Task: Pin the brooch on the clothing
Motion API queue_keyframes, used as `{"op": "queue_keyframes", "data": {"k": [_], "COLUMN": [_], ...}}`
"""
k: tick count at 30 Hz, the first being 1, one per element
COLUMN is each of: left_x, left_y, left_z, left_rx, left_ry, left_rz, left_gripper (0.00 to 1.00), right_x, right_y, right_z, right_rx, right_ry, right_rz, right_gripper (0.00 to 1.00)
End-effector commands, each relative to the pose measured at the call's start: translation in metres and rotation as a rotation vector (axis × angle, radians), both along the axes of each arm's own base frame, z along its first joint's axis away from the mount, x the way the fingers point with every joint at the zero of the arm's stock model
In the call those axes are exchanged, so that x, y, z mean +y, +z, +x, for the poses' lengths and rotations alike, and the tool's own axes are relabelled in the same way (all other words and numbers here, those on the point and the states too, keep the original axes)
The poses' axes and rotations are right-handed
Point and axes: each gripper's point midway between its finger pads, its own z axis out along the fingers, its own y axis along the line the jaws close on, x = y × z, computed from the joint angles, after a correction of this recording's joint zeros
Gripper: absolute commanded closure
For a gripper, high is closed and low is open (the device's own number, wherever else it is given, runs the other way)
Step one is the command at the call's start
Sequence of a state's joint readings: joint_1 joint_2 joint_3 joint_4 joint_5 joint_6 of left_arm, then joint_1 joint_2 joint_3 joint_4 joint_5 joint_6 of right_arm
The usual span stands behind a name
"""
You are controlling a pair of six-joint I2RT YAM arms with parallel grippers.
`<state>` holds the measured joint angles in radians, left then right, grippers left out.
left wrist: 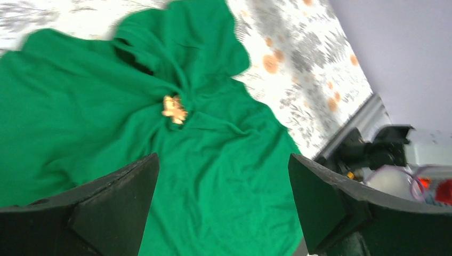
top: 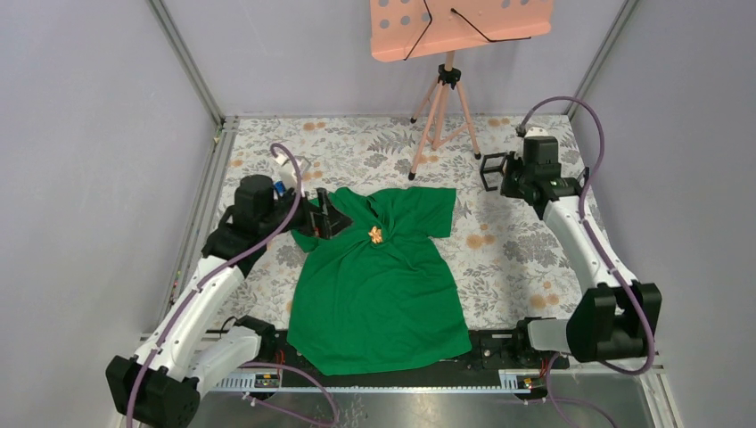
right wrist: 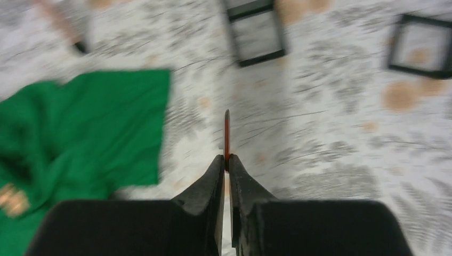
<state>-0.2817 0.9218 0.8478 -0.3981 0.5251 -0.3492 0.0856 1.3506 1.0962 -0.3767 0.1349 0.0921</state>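
A tripod stand (top: 443, 98) is set behind the green T-shirt (top: 379, 285), which is spread mid-table with the brooch (top: 375, 234) near its collar. The left gripper (left wrist: 221, 165) is held wide apart at its edge, empty. The right gripper (right wrist: 226, 158) is pinched on a thin red sliver (right wrist: 226, 133) near black frames (right wrist: 255, 29).

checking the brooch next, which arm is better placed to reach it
Probably left: the left gripper is open by the shirt, near the brooch; the right gripper is shut on a thin red piece, off the shirt.
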Motion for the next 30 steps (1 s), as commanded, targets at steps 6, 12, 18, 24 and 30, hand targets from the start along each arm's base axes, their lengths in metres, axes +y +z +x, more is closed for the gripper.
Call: {"op": "queue_keyframes", "data": {"k": [6,12,18,24,30], "left_x": [-0.074,-0.103,-0.104,-0.107,-0.111], "left_y": [0.024,0.021,0.012,0.013,0.007], "left_z": [-0.053,-0.101,-0.121,-0.141,-0.146], "left_rx": [-0.083,-0.034,-0.005,0.023,0.056], "left_ry": [-0.284,-0.486,-0.534,-0.631,-0.651], "left_rz": [-0.175,-0.311,-0.320,-0.331,-0.325], "left_gripper": [0.01,0.02,0.06,0.35,0.45], "right_x": [0.172,0.229,0.259,0.269,0.271], "right_y": [0.025,0.034,0.048,0.060,0.073], "right_z": [-0.110,-0.186,-0.231,-0.248,-0.256], "right_rx": [0.207,0.350,0.431,0.450,0.438], "right_ry": [0.650,0.954,1.140,1.233,1.295], "right_rz": [0.723,0.819,0.933,0.948,0.933], "right_gripper": [1.00,1.00,1.00,1.00,1.00]}}
